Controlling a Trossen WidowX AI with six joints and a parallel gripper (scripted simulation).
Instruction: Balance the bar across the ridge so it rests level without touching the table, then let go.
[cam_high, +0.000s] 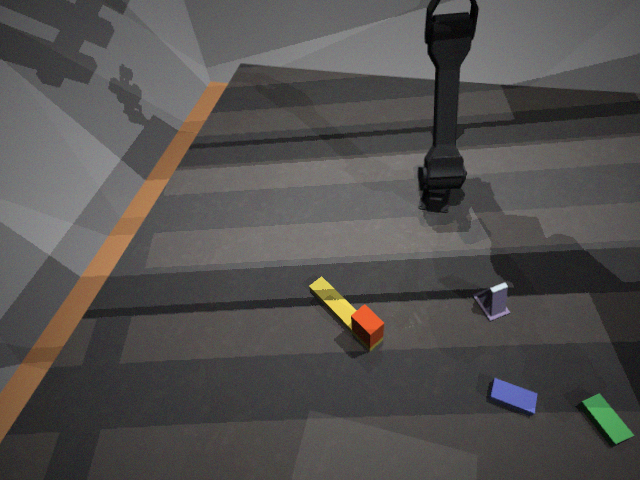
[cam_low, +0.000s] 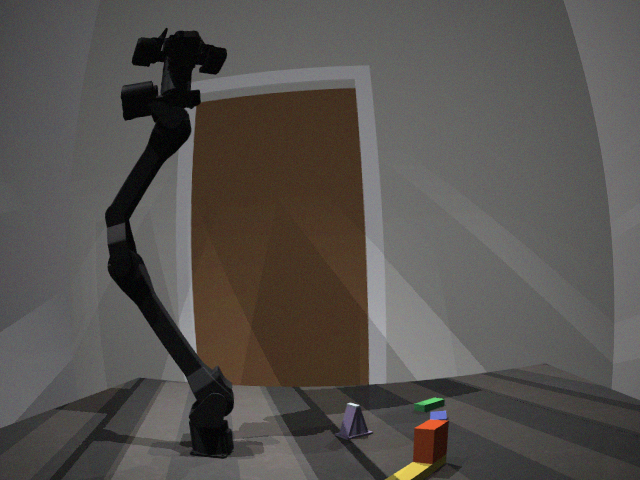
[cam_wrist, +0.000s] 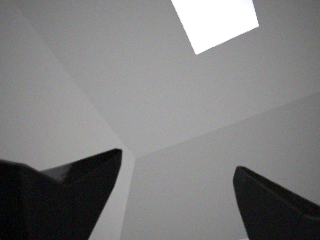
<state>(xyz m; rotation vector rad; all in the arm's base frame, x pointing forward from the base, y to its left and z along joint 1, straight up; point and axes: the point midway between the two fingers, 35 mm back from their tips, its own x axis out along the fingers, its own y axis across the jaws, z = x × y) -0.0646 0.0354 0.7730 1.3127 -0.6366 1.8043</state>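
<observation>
my arm stands nearly upright over its base, and my gripper (cam_low: 178, 51) is high above the table, pointing up at wall and ceiling; in the wrist view i see only my two dark fingertips with bare grey between them, so my jaws are fairly wide apart and hold nothing. the step in hand, as i judge it, is the reach for the bar, and doing it well means folding down and turning the wrist until the table comes into the wrist view, then aligning the jaws across the bar's narrow width rather than along its length. the yellow bar (cam_high: 330, 301) lies flat on the table, well below me and well apart, nearer the top camera than my base and to its left in that view. an orange block (cam_high: 368, 322) sits on its near end, so the weight looks lopsided; i would judge the balance point to lie close to that block, and gripping beside it should make the later placing easier. the lilac ridge (cam_high: 493, 301) stands to the right of the bar, apart from it, its narrow top upward. a blue slab (cam_high: 513, 395) and a green slab (cam_high: 607, 417) lie nearer still on the right, clear of any path i need.
</observation>
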